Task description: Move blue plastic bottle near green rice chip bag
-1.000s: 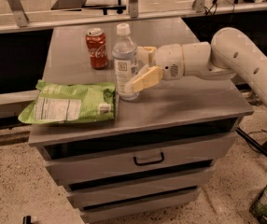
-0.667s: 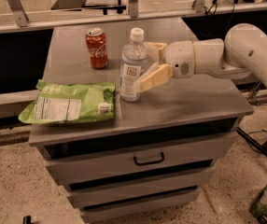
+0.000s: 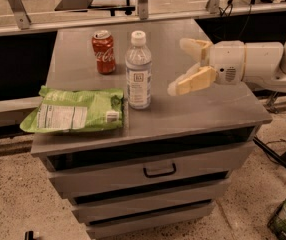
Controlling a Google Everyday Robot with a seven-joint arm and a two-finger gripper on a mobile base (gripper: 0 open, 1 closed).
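1. A red soda can (image 3: 104, 51) stands upright on the grey cabinet top (image 3: 198, 115), toward 11 o'clock from the top's middle.
2. The bare stretch of that top at 3 o'clock from the can lies under the gripper (image 3: 179, 66), which hangs above it.
3. At 6 o'clock, the top drawer (image 3: 108, 176) carries a black handle (image 3: 159, 172); two more drawer fronts sit below it.
4. A speckled floor (image 3: 13, 204) surrounds the cabinet.
5. A black wire basket (image 3: 282, 220) holding something green sits at 4 o'clock.
6. A metal post (image 3: 143, 1) rises at 12 o'clock.
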